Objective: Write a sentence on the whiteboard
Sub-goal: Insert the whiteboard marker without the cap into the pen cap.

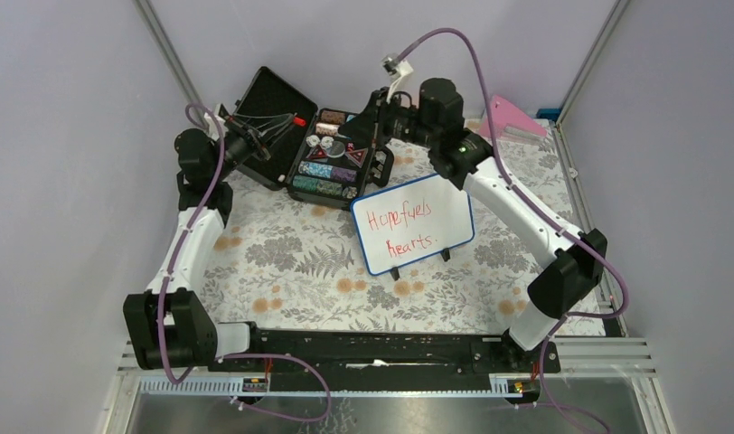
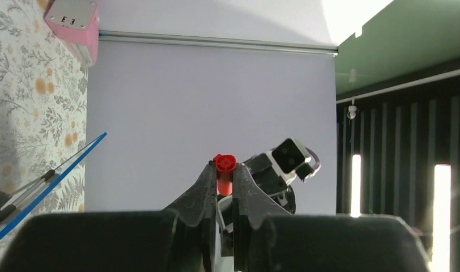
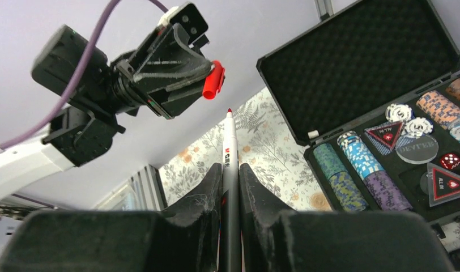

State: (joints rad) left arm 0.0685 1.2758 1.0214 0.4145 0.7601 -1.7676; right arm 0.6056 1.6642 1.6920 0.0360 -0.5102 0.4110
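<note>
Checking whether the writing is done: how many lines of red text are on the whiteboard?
2. The upper line, "Hope fuels", runs across the top half of the whiteboard; the lower line, "hearts.", sits beneath it toward the left. None appears hidden.

glossy white whiteboard (image 1: 414, 231), matt foam-lined black case (image 3: 361, 62), floral cloth table cover (image 1: 282, 262)

The left arm (image 1: 193, 237) and right arm (image 1: 517, 203) both reach toward the far side, wrists turned inward so the grippers face each other (near, not touching). The left gripper (image 2: 222, 169) pinches a red cap (image 2: 225, 163). The right gripper (image 3: 230, 168) clamps a marker (image 3: 230, 136), tip outward.
</note>
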